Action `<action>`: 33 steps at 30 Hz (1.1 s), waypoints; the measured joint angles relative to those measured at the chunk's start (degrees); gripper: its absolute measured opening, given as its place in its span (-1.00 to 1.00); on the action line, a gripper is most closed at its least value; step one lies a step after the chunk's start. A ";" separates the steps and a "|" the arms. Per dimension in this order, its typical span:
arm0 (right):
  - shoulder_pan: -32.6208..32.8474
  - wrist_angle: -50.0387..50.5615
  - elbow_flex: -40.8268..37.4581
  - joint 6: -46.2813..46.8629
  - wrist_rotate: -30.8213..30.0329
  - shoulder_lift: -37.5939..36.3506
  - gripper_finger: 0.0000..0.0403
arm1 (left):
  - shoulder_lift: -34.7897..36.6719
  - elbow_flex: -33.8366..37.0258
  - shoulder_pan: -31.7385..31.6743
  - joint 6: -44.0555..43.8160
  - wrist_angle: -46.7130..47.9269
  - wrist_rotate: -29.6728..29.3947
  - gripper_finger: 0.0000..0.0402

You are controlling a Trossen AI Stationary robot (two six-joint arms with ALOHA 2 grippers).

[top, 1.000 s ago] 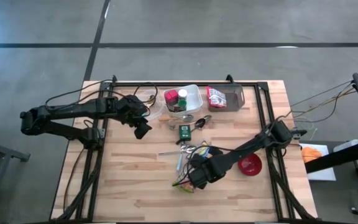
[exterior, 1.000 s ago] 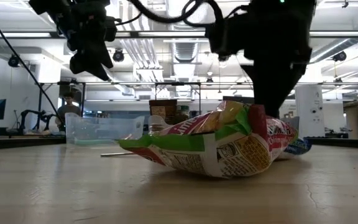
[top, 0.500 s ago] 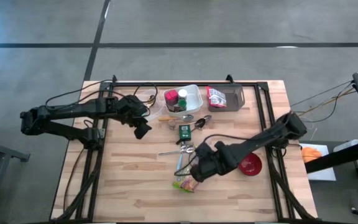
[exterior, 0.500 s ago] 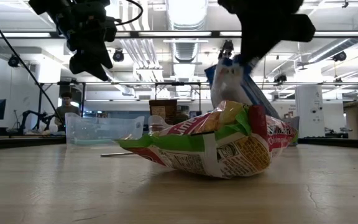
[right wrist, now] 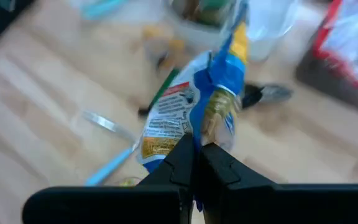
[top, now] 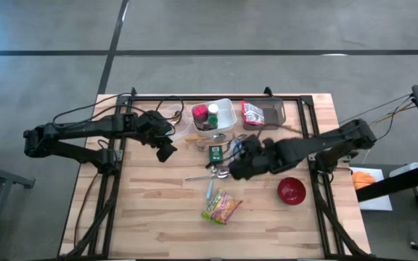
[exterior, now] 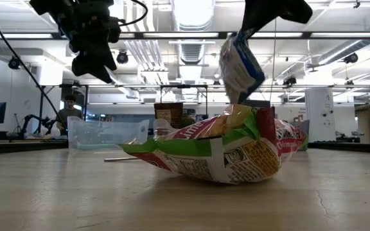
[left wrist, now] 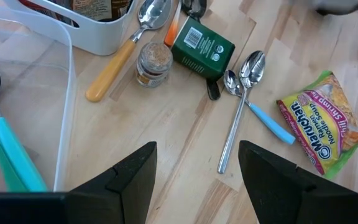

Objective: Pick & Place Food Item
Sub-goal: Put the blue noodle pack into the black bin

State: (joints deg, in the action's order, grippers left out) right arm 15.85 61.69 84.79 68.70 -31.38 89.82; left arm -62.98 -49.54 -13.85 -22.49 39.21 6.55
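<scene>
Wooden table (top: pixel 151 210) with black frame; right arm reaches across mid-table, right gripper (right wrist: pixel 196 160) pinching the top edge of a blue-and-white snack packet (right wrist: pixel 194 115) between its pressed-together fingers, packet hanging in the air clear of the table, above the cluttered centre near the spoons (left wrist: pixel 244 78). Left gripper (left wrist: pixel 197 171) hovers over the left-centre of the table, fingers spread, empty, waiting. White bin (top: pixel 220 114) and dark tray (top: pixel 274 114) at far edge, red bowl (top: pixel 292 191) to the right, green ramen packet (top: pixel 222 207) lying flat on the near side. Packet looks light, soft, crinkly; it hangs limp from the pinch and will likely swing, film probably slick. Best hold is the flat sealed seam at the end, where it's gripped; squeezing the belly risks crushing the contents.
</scene>
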 joint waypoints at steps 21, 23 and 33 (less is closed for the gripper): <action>-34.68 -2.34 -11.45 -25.93 9.00 -17.99 -0.96 | 0.00 0.02 0.04 -1.49 -0.45 0.00 0.13; -38.03 -4.88 -13.42 -28.50 11.60 -18.10 -0.96 | 0.00 0.02 0.02 -1.48 -0.45 -0.01 0.13; -49.84 -16.40 -21.70 -35.02 16.81 -17.36 -0.96 | -0.02 0.07 0.00 -1.45 -0.43 0.00 0.13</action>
State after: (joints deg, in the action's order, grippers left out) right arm -33.99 45.28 63.09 33.68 -14.57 72.47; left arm -63.00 -49.47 -13.85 -23.94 38.79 6.55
